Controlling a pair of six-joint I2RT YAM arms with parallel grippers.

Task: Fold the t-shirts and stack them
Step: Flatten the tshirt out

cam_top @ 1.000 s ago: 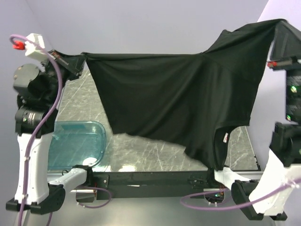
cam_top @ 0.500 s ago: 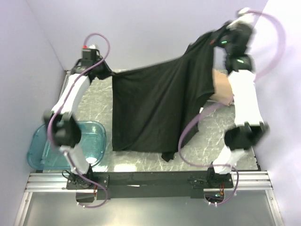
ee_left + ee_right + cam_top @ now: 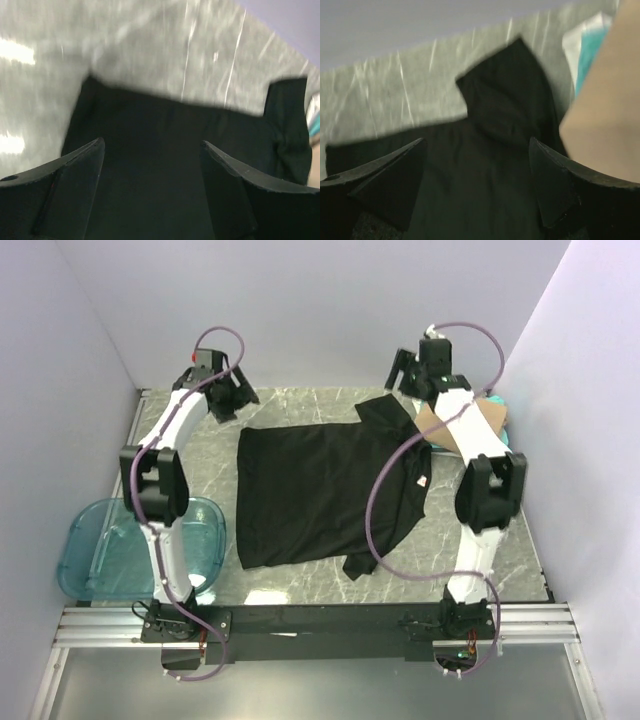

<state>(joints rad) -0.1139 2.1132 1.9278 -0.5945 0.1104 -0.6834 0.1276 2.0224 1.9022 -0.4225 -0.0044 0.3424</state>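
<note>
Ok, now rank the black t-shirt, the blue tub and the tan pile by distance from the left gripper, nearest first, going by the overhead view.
Measured from the left gripper, at the far left:
1. Black t-shirt: spread flat in the middle, its far-left corner just below the gripper.
2. Blue tub: near left, beside the left arm's base.
3. Tan pile: far right, across the shirt.

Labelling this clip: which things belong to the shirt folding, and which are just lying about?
Job: black t-shirt, left gripper, right gripper, both open.
Lying about: blue tray; tan and teal pile, perhaps more shirts.
</note>
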